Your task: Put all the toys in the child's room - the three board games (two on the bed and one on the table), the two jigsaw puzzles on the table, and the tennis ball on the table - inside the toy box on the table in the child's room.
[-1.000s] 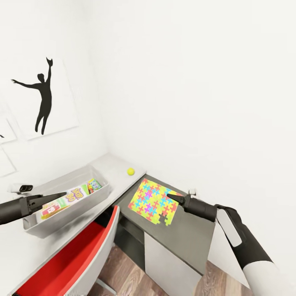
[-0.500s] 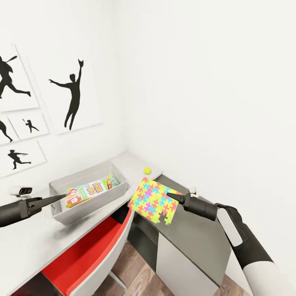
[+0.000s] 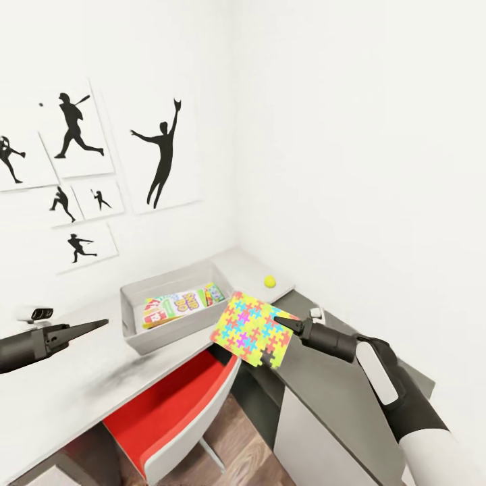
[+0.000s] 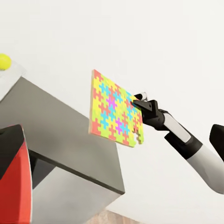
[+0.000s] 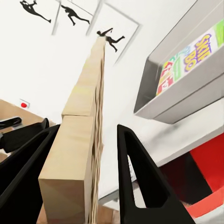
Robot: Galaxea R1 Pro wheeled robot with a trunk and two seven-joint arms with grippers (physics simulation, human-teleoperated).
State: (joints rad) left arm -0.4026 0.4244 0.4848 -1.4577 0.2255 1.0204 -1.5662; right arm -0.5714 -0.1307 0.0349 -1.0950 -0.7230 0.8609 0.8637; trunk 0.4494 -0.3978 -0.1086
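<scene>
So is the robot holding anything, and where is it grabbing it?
Yes. The right gripper holds a jigsaw puzzle by the middle of one edge, lifted off the table. The left gripper holds nothing.

Red chair below the desk edge, over wood flooring

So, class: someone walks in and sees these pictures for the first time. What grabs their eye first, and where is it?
The bright jigsaw puzzle, held up in the air by the right gripper near the corner of the table. Next, the red chair tucked under the table, just below the grey toy box with a SKIP BO game inside. Black athlete silhouettes hang on the wall above, and a tennis ball sits in the table's far corner.
</scene>
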